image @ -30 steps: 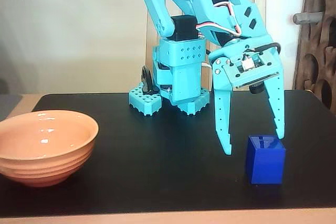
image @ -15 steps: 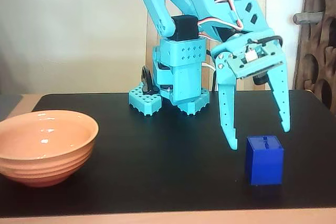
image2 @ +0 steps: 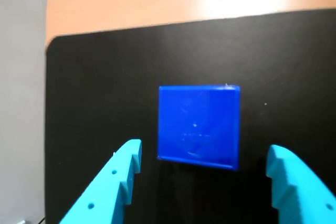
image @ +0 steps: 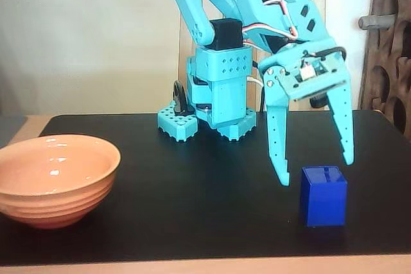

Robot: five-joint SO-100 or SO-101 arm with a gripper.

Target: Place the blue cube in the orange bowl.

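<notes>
Gripper [image: 316,172] is wide open above the blue cube [image: 324,195] near the mat's [image: 192,222] front-right corner, so I'd drop straight down, centered, before squeezing.

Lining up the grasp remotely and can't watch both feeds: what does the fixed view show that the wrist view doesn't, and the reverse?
Only the fixed view shows the orange bowl at far left, the arm's base, and the open gripper hanging above the blue cube, its fingertips not yet down around it. Only the wrist view shows the cube's top face lying between and just ahead of the two fingertips. Both show the cube resting on the black mat, ungrasped.
</notes>
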